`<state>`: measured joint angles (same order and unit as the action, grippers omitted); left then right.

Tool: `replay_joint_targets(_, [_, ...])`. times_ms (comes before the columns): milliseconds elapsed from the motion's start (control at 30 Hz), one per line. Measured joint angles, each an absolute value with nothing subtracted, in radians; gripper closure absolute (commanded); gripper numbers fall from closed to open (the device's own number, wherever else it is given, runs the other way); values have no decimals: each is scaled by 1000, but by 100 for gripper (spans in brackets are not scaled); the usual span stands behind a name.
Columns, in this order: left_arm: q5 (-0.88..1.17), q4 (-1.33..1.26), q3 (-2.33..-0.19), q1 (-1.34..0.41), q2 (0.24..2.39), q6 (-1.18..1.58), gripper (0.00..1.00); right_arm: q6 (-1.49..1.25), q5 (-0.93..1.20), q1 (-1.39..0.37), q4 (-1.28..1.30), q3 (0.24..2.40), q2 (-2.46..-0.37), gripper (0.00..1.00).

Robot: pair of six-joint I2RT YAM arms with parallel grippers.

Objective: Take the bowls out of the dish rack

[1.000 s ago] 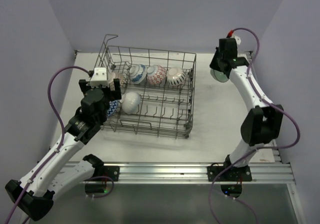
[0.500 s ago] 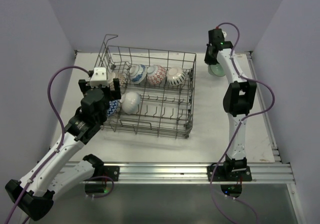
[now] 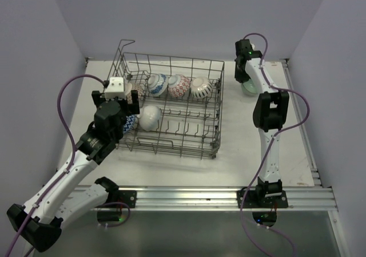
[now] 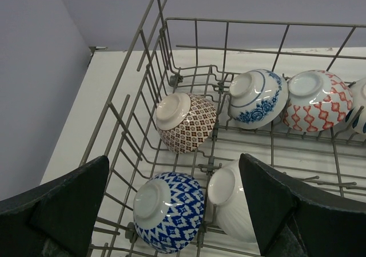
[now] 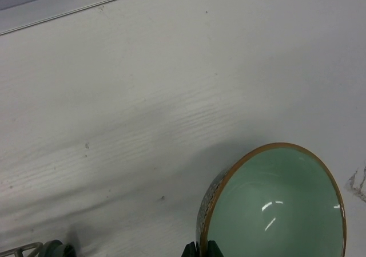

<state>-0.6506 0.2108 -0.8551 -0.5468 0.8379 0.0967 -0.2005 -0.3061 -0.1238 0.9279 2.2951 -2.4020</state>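
The grey wire dish rack stands on the white table, left of middle. Its back row holds a brown-patterned bowl, a blue floral bowl, a red-patterned bowl and one more bowl. In front lie a blue diamond-patterned bowl and a white bowl. My left gripper hangs open above these two, over the rack's left end. Right of the rack, my right gripper is shut on the rim of a tilted pale green bowl, at the table's far right.
The rack's raised wire handle stands at its far left corner. Purple walls close in the table at the back and both sides. A metal rail with the arm bases runs along the near edge. A rack corner shows low in the right wrist view.
The right arm has lowered the green bowl, bringing it nearer the table. The left arm has barely moved and stays open.
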Motion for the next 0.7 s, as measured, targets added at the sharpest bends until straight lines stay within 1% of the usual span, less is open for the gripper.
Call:
replay_joint_targets(67, [-650, 211, -855, -547, 839, 97, 0, -197, -307, -124, 927, 2294, -2402, 84])
replay_joint_targets(167, [-646, 211, -855, -547, 841, 97, 0, -192, -311, -124, 921, 2277, -2402, 73])
replay_joint_targets(267, [-643, 211, -855, -547, 841, 97, 0, -189, -316, -124, 917, 2260, -2402, 70])
replay_joint_targets(300, [-642, 211, -855, -547, 842, 97, 0, -188, -316, -124, 914, 2254, -2402, 61])
replay_joint_targets(367, [-640, 211, -855, -547, 844, 97, 0, -187, -320, -124, 912, 2247, -2402, 51])
replay_joint_targets(400, [-640, 211, -855, -547, 844, 97, 0, -187, -319, -124, 911, 2243, -2402, 44])
replay_joint_targets(567, [-638, 211, -855, -547, 845, 97, 0, -188, -312, -124, 913, 2236, -2401, 34])
replay_joint_targets(600, [-637, 211, -855, -547, 845, 97, 0, -190, -305, -124, 914, 2236, -2398, 29])
replay_joint_targets(700, [-629, 211, -855, -547, 845, 96, 0, -197, -278, -124, 923, 2236, -2377, 21])
